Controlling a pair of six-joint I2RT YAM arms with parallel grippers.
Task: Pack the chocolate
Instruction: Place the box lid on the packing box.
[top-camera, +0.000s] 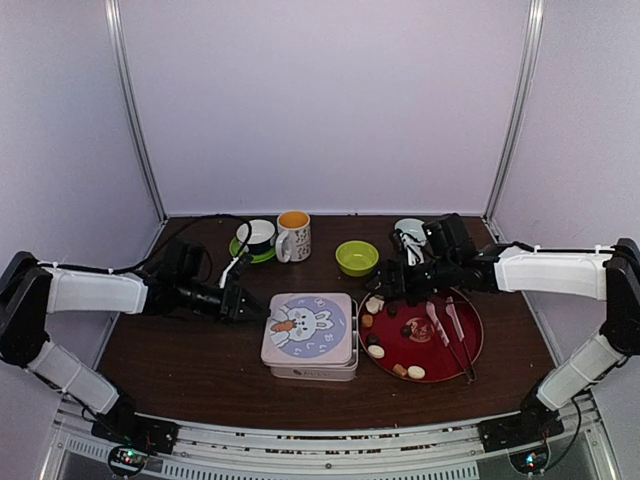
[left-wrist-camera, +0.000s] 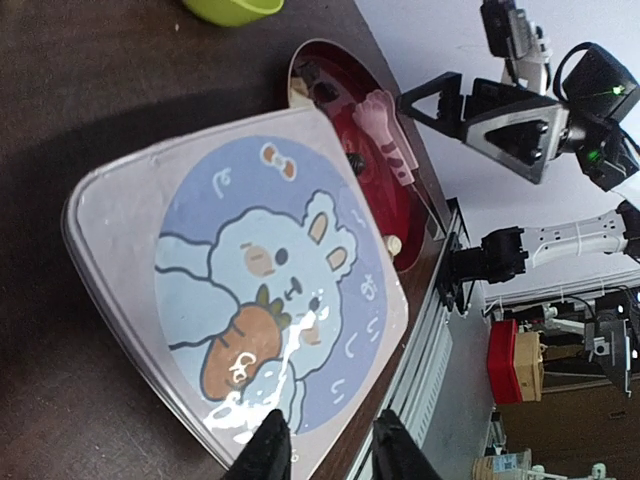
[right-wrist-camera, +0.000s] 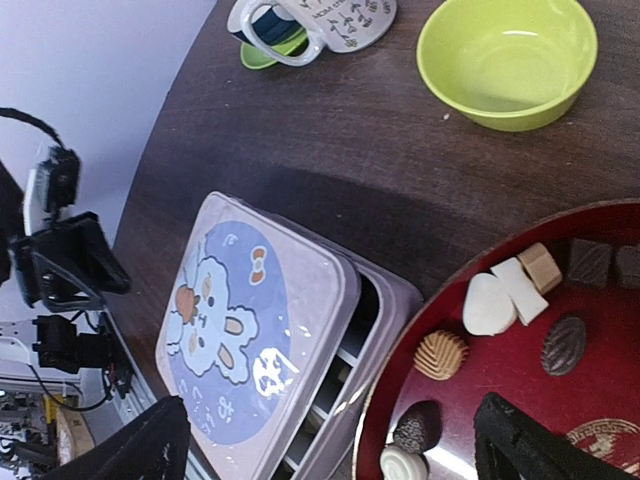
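Several chocolate pieces (top-camera: 376, 351), white, tan and dark, lie on a red plate (top-camera: 470, 340) at the right. The right wrist view shows a white piece (right-wrist-camera: 490, 303), a ridged tan round (right-wrist-camera: 440, 353) and a dark oval (right-wrist-camera: 563, 343). Left of the plate stands the rabbit tin (top-camera: 310, 330). Its lid (right-wrist-camera: 255, 320) is slid aside, leaving a gap over the dividers. My left gripper (top-camera: 243, 304) is at the tin's left edge, jaws slightly apart, the lid's corner (left-wrist-camera: 300, 440) at its fingertips. My right gripper (right-wrist-camera: 330, 445) hangs wide open over the tin's right side and the plate's rim (right-wrist-camera: 400, 370).
Pink tongs (top-camera: 445, 322) lie on the plate. Behind the tin stand a green bowl (top-camera: 357, 257), a printed mug (top-camera: 293, 236), a cup on a green saucer (top-camera: 257, 239) and a white cup (top-camera: 408, 231). White walls close in the back and sides.
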